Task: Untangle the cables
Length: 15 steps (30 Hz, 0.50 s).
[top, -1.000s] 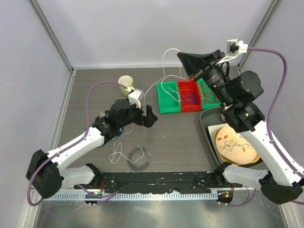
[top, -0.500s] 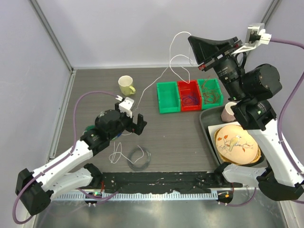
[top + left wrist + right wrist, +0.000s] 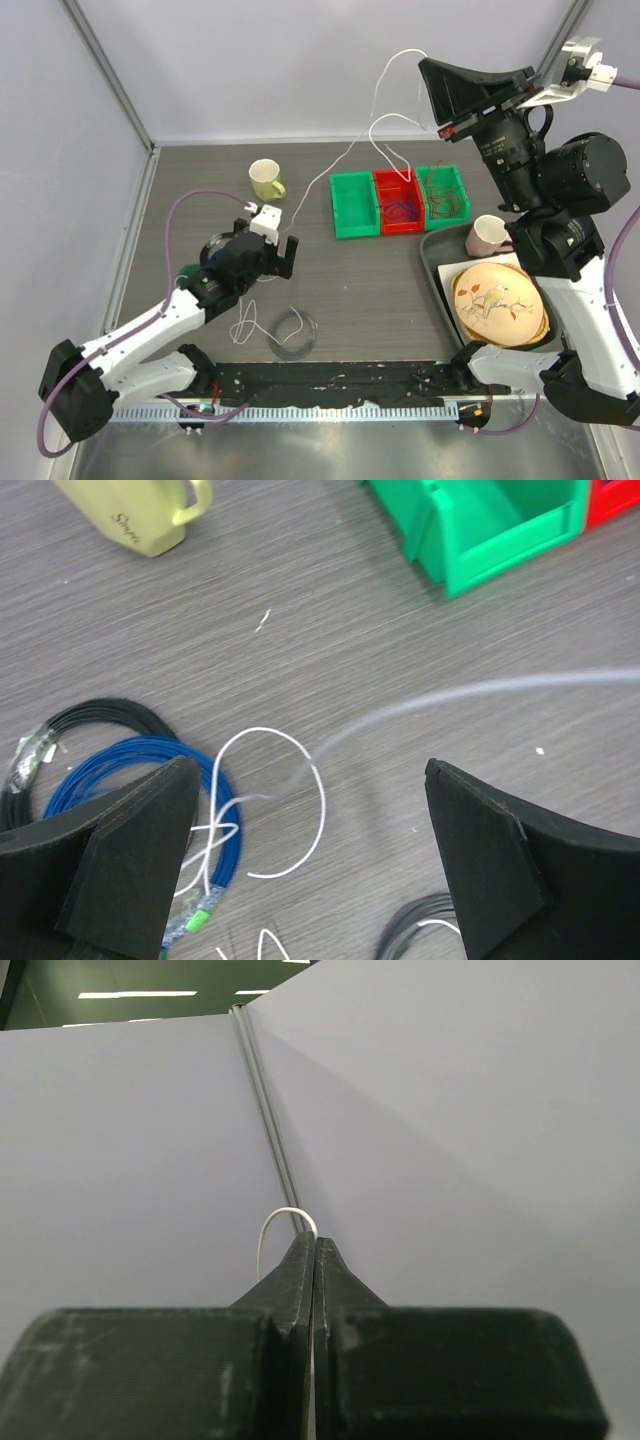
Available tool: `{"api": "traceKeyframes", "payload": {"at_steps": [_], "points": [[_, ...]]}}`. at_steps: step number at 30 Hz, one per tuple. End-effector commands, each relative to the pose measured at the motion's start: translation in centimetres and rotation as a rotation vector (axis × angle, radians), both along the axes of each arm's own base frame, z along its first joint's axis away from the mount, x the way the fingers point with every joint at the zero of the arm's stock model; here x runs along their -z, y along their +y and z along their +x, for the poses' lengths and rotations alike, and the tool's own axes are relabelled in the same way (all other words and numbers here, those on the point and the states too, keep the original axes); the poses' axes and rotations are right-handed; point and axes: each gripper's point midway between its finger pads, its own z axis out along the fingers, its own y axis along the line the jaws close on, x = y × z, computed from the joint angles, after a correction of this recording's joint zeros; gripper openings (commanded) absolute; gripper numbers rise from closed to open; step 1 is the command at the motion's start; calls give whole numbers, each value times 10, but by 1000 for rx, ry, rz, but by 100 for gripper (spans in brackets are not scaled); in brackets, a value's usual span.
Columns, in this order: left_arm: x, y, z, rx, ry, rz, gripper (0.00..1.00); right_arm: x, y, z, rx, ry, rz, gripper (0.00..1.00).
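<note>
My right gripper (image 3: 432, 95) is raised high at the back right, shut on a white cable (image 3: 403, 51). In the right wrist view a loop of that cable (image 3: 275, 1222) arches out of the closed gripper (image 3: 315, 1240). The cable hangs down and leftward to loose loops on the table (image 3: 245, 325), which also show in the left wrist view (image 3: 322, 805). My left gripper (image 3: 275, 255) is open and empty, and in its wrist view (image 3: 308, 770) it hovers above those loops. A blue-purple cable (image 3: 400, 212) lies in the red bin. Red cables (image 3: 445, 200) lie in the right green bin.
A yellow mug (image 3: 265, 180) stands at the back left. A green bin (image 3: 352, 205) adjoins the red one. A grey tray (image 3: 435, 250) holds a pink cup (image 3: 487, 236) and a plate (image 3: 498, 300). A dark grey coil (image 3: 292, 333), a blue ring (image 3: 130, 750) and a black ring (image 3: 80, 715) lie near the loops.
My right gripper has risen and moved right, lifting the white cable higher. My left arm has drawn back toward the near left, gripper still open.
</note>
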Motion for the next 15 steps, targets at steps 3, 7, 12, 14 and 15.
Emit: {"api": "traceKeyframes", "payload": {"at_steps": [3, 7, 12, 14, 15], "points": [[-30, 1, 40, -120, -126, 32, 96, -12, -9, -18, -8, -47, -2, 1], [-47, -9, 60, -140, -182, 21, 81, -1, -11, -19, -4, -34, -17, 1], [-66, -27, 69, -99, -195, -24, 0, 9, -15, -21, 16, -29, -34, 1], [-98, -38, 67, -58, -214, -88, 0, 21, -17, -14, 46, -4, -51, 1], [-118, -38, 61, -41, -232, -129, 0, 28, -18, -9, 68, 9, -66, 1]]}}
